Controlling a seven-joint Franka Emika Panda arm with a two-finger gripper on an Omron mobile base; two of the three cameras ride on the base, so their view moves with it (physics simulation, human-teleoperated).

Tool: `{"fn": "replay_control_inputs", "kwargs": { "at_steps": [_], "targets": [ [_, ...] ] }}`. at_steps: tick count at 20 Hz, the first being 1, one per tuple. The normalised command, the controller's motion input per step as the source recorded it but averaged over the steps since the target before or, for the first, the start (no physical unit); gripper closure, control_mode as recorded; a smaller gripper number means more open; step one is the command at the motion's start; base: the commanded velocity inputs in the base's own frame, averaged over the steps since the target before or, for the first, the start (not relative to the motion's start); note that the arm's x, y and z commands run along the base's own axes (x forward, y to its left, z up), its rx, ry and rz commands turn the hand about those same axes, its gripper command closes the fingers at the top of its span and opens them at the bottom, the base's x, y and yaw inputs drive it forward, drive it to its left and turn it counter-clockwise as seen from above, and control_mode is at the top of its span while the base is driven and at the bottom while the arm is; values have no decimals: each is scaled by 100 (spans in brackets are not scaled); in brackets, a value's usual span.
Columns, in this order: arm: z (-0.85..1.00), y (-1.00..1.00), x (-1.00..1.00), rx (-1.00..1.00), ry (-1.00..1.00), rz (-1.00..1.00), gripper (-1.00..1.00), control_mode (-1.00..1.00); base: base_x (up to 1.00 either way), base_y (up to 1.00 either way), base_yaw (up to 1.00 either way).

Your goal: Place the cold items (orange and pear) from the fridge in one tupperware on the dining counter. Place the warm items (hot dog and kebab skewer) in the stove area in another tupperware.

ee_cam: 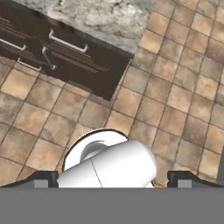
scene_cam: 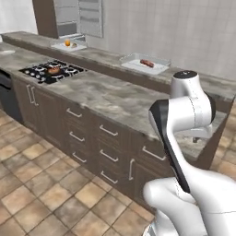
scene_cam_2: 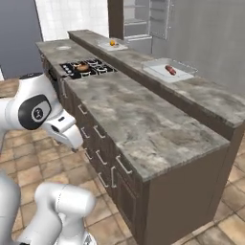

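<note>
- The hand (ee_cam: 112,177) hangs over the tiled floor (ee_cam: 183,87) beside the cabinet drawers (ee_cam: 61,48), its two tips far apart and holding nothing.
- One tupperware (scene_cam: 144,63) on the raised dining worktop (scene_cam_2: 210,103) holds the kebab skewer (scene_cam: 147,63); a second tupperware (scene_cam: 69,44), well apart toward the fridge (scene_cam: 78,17), holds the orange (scene_cam: 67,43).
- A brown item (scene_cam: 54,70) sits on the stove (scene_cam: 53,71), probably the hot dog, too small to confirm.
- Risk: everything is far from the arm; reaching without driving closer would likely miss or clip the worktop edge.
- The pear is hard to make out.
</note>
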Motion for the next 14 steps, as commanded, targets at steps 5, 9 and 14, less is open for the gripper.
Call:
{"fn": "replay_control_inputs", "kwargs": {
  "at_steps": [5,9,14],
  "targets": [
    [0,0,0,0,0,0,-100,100,69,100,-61],
    [0,0,0,0,0,0,-100,100,63,100,-60],
    [0,0,0,0,0,0,-100,100,36,100,-45]
  ]
}}
